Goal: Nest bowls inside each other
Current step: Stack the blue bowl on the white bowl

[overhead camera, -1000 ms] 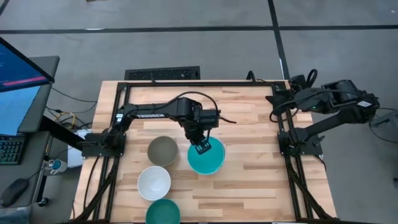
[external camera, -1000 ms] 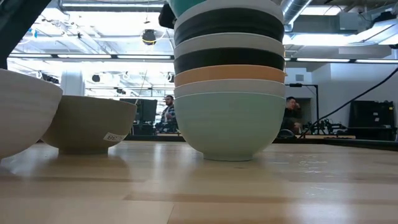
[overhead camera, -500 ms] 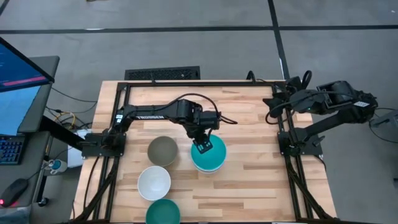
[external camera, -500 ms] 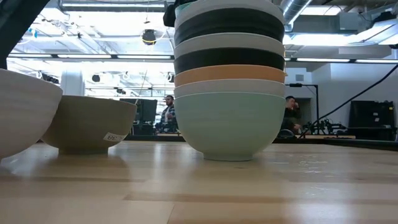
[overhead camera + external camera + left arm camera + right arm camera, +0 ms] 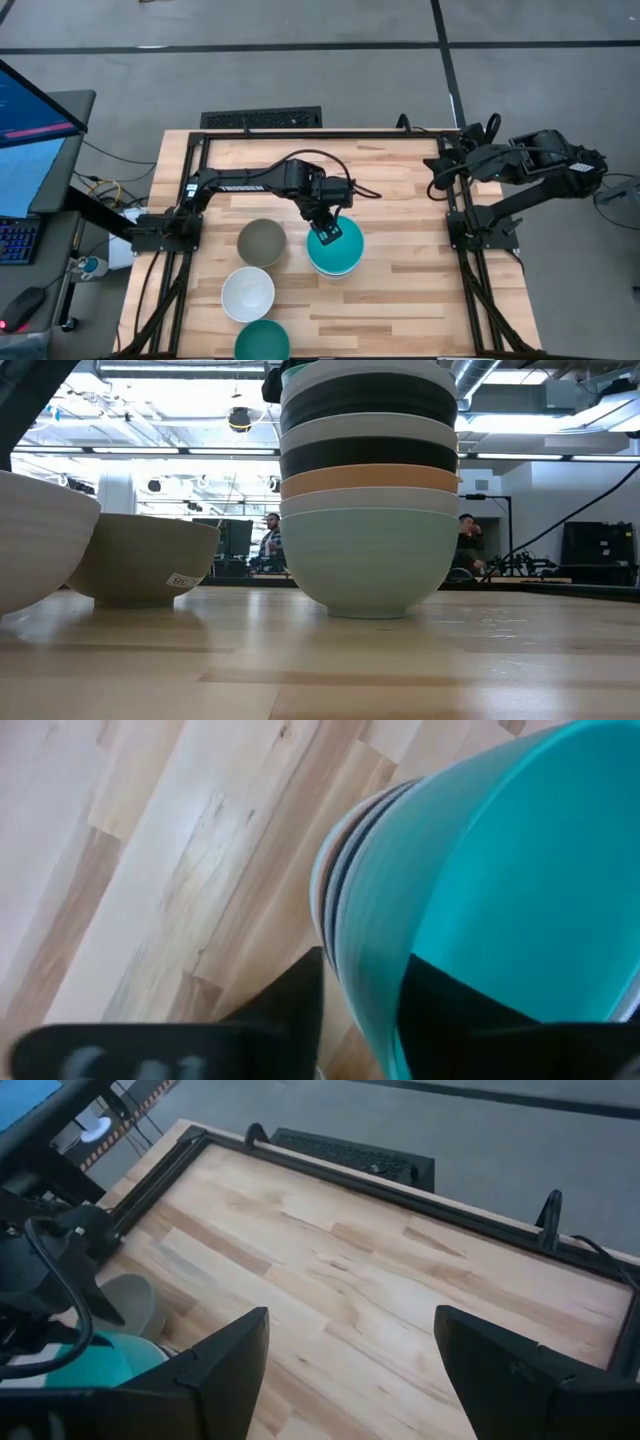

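Table [image 5: 400,190]: light wood butcher-block top in a black frame; holds all bowls.
Bowl stack [image 5: 368,490]: nested, centre of table. Bottom up in low view: mint green, white, orange, black, white, black, white; turquoise bowl [image 5: 340,252] on top, rim just showing at upper edge of low view.
Loose bowls: grey-taupe bowl [image 5: 262,242] just left of stack, sticker on its side; white bowl [image 5: 247,294] nearer front edge; dark teal bowl [image 5: 262,342] at front edge, partly cut off.
Left gripper [image 5: 325,236]: over far-left rim of stack; wrist view shows one finger inside turquoise bowl's wall, one outside; not clamped on the rim.
Right gripper [image 5: 350,1360]: parked at table's far-right corner, fingers spread wide, holding nothing.
Backgrd: two ppl far off in room, low view.
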{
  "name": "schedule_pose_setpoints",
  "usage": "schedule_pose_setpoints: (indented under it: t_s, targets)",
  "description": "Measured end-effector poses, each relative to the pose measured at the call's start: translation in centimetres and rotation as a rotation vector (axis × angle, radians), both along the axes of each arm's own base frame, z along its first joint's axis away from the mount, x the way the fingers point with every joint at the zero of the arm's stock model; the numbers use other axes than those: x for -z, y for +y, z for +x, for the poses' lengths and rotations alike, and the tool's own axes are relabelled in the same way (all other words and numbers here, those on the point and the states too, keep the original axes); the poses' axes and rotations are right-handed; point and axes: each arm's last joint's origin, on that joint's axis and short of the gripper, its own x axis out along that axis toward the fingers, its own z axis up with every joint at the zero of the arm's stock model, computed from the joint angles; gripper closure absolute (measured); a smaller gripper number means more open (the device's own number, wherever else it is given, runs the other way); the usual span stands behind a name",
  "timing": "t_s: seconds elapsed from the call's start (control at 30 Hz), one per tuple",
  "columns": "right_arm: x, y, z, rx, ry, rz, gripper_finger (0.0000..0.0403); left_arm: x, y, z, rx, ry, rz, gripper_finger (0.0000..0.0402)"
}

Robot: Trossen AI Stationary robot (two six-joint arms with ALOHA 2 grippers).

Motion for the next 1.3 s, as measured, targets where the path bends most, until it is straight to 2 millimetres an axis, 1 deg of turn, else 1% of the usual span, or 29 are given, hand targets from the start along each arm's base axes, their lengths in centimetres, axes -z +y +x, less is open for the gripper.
schedule_pose_setpoints:
  t_s: [0.17,0.27,0.37,0.47,0.57,0.63,0.73,0.93,1.0,1.1,1.3]
  targets:
    - [0.0,0.0,0.0,-0.003,0.006,-0.005,0.0097,0.0,0.0,0.0,-0.006,-0.001,0.012,0.0375]
    - [0.0,0.0,-0.1,-0.004,0.01,-0.006,0.0097,-0.3,0.0,0.0,-0.02,-0.013,0.007,0.0396]
    - [0.0,0.0,-0.1,-0.005,0.011,-0.007,0.0097,-1.2,0.0,-0.1,-0.019,-0.05,0.005,0.0391]
    - [0.0,0.0,-0.1,-0.008,0.014,-0.011,0.0097,-1.7,0.0,-0.1,-0.007,-0.086,-0.004,0.0369]
    - [0.1,0.0,-0.1,-0.008,0.018,-0.012,0.0097,-2.0,0.1,-0.4,0.011,-0.084,-0.062,0.0346]
    - [0.1,0.0,-0.1,-0.007,0.026,-0.014,0.0097,-2.0,0.0,-0.5,0.012,-0.071,-0.093,0.0337]
    - [0.1,0.0,-0.2,-0.006,0.031,-0.016,0.0097,-1.9,0.0,-0.6,0.017,-0.058,-0.114,0.0342]
    - [0.1,0.0,-0.2,-0.006,0.031,-0.018,0.0097,-1.9,-0.1,-0.6,0.018,-0.058,-0.122,0.0392]
    - [0.1,-0.1,-0.2,-0.003,0.031,-0.021,0.0097,-1.9,0.0,-0.6,0.017,-0.058,-0.119,0.0397]
    - [0.1,-0.1,-0.2,-0.003,0.03,-0.021,0.0097,-1.8,0.0,-0.5,0.013,-0.058,-0.108,0.0391]
    - [0.1,-0.1,-0.2,-0.003,0.031,-0.021,0.0097,-0.3,0.1,-0.3,0.005,-0.012,-0.09,0.0363]
